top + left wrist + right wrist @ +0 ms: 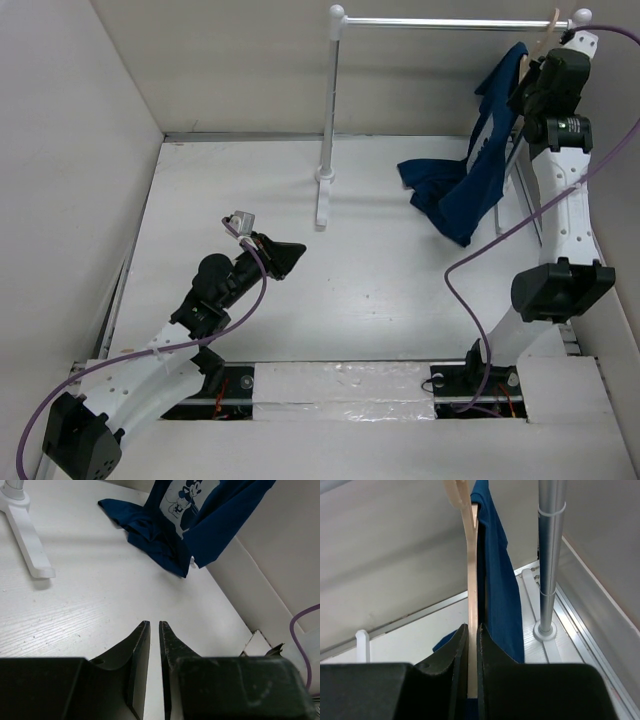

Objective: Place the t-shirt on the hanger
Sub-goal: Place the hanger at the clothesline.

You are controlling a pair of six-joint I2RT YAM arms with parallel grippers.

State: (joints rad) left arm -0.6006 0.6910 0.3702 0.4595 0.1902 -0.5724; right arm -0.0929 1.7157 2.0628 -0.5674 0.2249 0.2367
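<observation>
The dark navy t-shirt [480, 150] hangs draped from the pale beige hanger [548, 30] at the rack's right end, and its lower part lies bunched on the table. In the left wrist view the t-shirt [210, 530] shows its white cartoon print [187, 500]. My right gripper [525, 85] is raised high and shut on the hanger's thin frame [471, 580], which stands between its fingertips [472, 626], with the t-shirt [497, 585] hanging just behind. My left gripper [295, 252] is low over the table's middle, slightly open and empty [154, 623], well apart from the shirt.
The white-posted rack [330, 100] with its silver bar [450, 22] stands at the back; its foot [25, 535] shows in the left wrist view. Its right post [547, 555] is close beside the right gripper. Walls enclose the table at the left, back and right.
</observation>
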